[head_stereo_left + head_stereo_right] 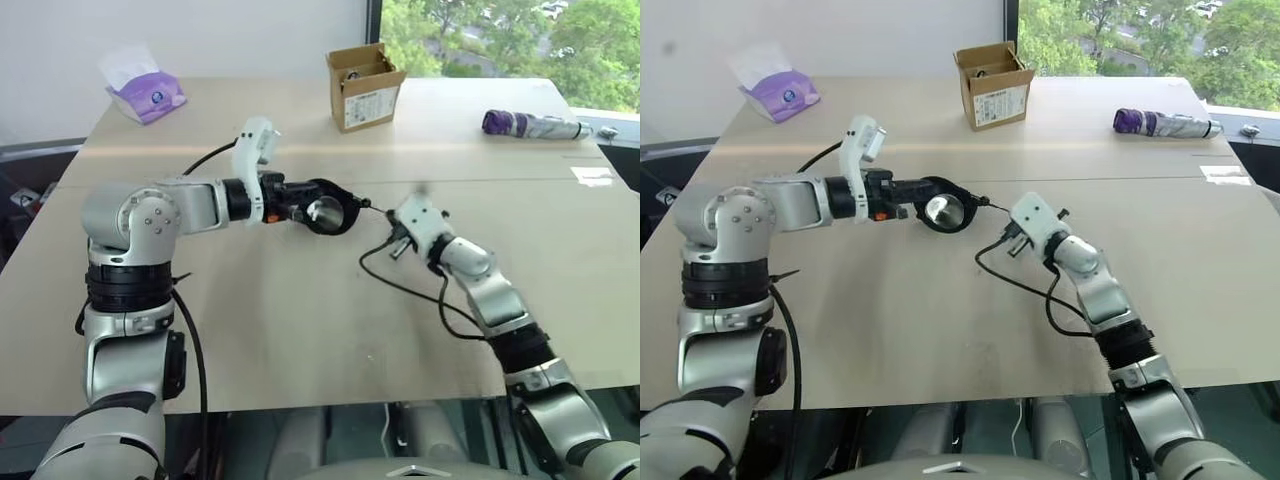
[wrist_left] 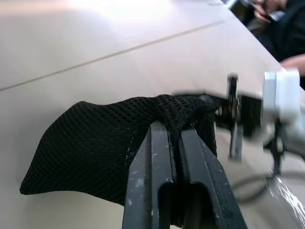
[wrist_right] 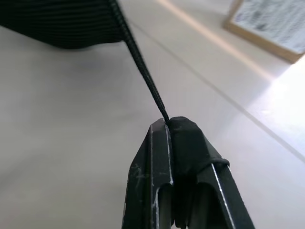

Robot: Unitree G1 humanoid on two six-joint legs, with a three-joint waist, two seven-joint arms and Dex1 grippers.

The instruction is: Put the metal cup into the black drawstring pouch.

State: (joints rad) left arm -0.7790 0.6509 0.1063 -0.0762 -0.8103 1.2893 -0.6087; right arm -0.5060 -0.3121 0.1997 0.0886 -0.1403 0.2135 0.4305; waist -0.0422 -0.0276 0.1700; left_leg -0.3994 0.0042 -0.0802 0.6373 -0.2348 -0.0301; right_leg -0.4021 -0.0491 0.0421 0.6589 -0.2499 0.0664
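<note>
- Nearest, on the right: right pincer [image 1: 392,238] closed tight on the thin black drawstring cord [image 3: 143,71], pulled taut and sloping down from pouch to pincer.
- Just beyond, on the left: left pincer [image 1: 300,213] clamped shut on a bunched fold at the mouth of the black drawstring pouch [image 1: 328,207], held clear above the worktop [image 1: 300,320].
- Pouch: soft black open-weave mesh, sagging away from the gripped fold into a rounded sack in the left wrist view [image 2: 95,148].
- Metal cup [image 1: 324,210]: shiny silver, its round end gleaming inside the pouch's dark ring of fabric, up in the air between the two arms.
- Loose black cable [image 1: 410,290] looping from the right wrist down over the pale wooden worktop below the cord.
- Worktop seam line running across behind the arms; nothing lying directly beneath the pouch.
- Farther back, centre: open cardboard box [image 1: 364,87] standing upright, white label on its front, well apart from the pouch.
- Far left corner: purple tissue pack [image 1: 148,95] with a white tissue standing up from it.
- Far right: purple and silver folded umbrella [image 1: 530,125] lying on its side near the worktop's edge.
- Small white slip [image 1: 592,176] lying flat, nearer than the umbrella, at the right edge.
- Beyond the worktop: white wall on the left, window with green trees on the right.
</note>
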